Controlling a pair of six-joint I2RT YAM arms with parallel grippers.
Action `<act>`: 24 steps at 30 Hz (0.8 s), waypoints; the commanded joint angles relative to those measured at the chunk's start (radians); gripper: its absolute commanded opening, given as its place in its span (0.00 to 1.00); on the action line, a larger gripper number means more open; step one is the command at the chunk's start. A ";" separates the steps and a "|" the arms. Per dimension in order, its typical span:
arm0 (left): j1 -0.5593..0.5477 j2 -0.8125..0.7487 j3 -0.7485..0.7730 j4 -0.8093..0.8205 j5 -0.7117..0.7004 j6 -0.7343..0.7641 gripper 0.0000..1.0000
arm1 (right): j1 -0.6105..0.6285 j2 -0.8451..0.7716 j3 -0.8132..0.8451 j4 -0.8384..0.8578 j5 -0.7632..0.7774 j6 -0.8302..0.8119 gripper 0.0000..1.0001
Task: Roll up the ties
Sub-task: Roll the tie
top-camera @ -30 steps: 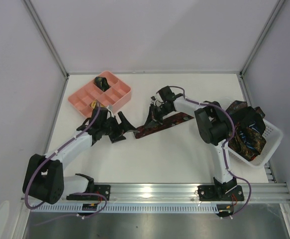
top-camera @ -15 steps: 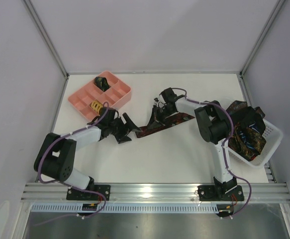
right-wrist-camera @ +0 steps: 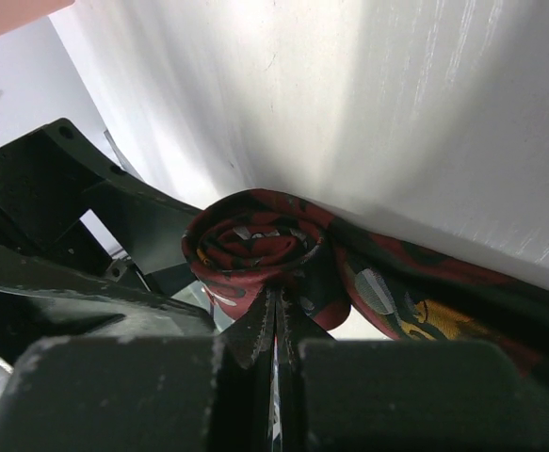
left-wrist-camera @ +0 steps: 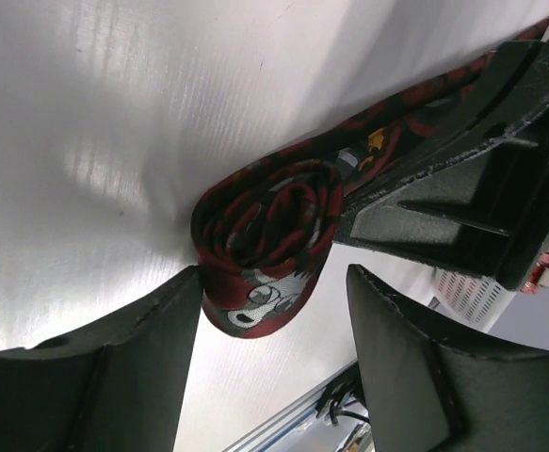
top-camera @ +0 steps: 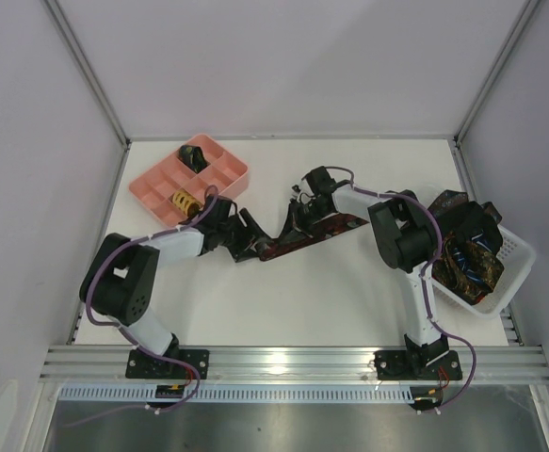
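Here we are at mid-bench: the tie (top-camera: 335, 226) lies on the bench (top-camera: 349, 292), its near end wound into a small coil (left-wrist-camera: 260, 235), the tail running off towards the right arm. It looks like light, soft, slippery fabric, so we judge the coil will spring loose if nobody holds it. The place to take it is across the coil's flat sides, squeezing the layers together rather than tugging the loose tail.

The right tool (right-wrist-camera: 276, 325) is pressed together right at the coil and seems to be nipping a layer of it. The left tool (left-wrist-camera: 274, 282) is spread, one finger (left-wrist-camera: 114, 358) against the coil's edge, the other just beside it.

Compared with a second ago, the left arm has swung in from beside the pink tray (top-camera: 152, 184) and now straddles the coil, jaws narrower than they were. The right tool has hardly shifted.
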 commanded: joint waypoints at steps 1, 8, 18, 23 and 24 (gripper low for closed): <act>-0.021 0.029 0.062 -0.019 -0.029 -0.001 0.68 | -0.004 0.015 0.002 0.024 0.010 -0.005 0.00; -0.041 0.060 0.084 -0.049 -0.049 0.020 0.54 | -0.002 0.023 0.010 0.020 0.014 -0.008 0.00; -0.041 0.013 0.054 -0.098 -0.074 0.038 0.58 | -0.008 0.028 0.007 0.000 0.039 -0.035 0.00; -0.043 -0.007 -0.030 -0.019 -0.063 -0.012 0.68 | -0.011 0.026 0.005 0.000 0.039 -0.038 0.00; -0.043 0.005 -0.035 0.000 -0.051 -0.017 0.69 | -0.011 0.028 0.005 0.000 0.039 -0.038 0.00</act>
